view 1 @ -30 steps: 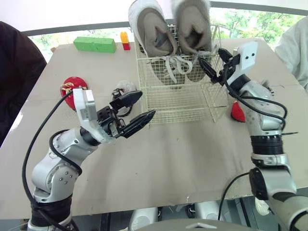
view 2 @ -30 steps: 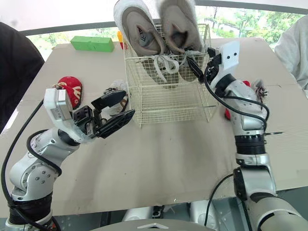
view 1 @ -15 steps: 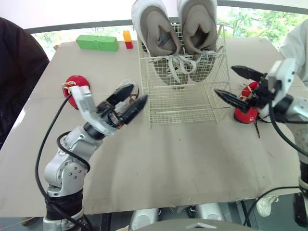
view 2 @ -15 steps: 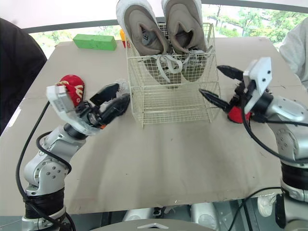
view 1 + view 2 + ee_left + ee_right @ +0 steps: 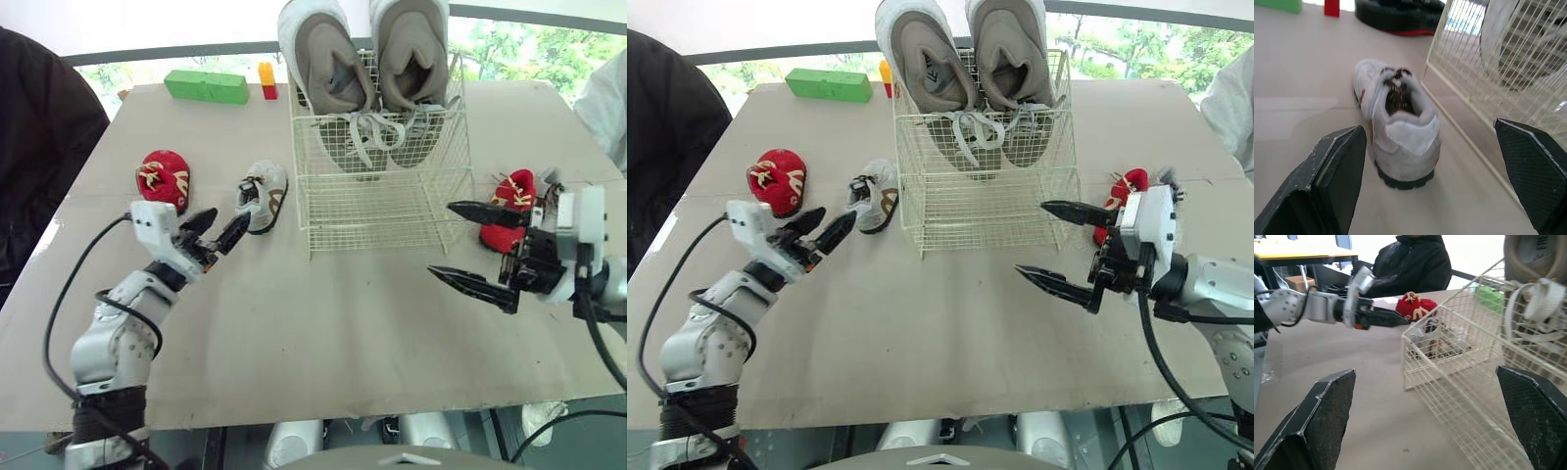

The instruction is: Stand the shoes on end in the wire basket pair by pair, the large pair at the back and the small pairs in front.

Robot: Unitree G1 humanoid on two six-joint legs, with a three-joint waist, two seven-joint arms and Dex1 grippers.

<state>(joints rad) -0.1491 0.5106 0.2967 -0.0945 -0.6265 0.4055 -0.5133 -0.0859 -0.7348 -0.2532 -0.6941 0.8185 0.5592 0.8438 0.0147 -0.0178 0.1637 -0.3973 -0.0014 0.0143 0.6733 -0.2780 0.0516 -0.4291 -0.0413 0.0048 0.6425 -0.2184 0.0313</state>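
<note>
Both head cameras look forward and down from the robot's side of the desk, taking in its whole top, with the wire basket midway. The left wrist camera sits low, close behind the small white shoe, the basket just beside it. The right wrist camera looks low across the desk from the other side and shares that shoe and basket.

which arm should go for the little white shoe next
Left. The left gripper is open and pointed at the white shoe, which lies just ahead of it on the table, left of the basket. The right gripper, also open, is on the basket's other side, near a red shoe.
</note>
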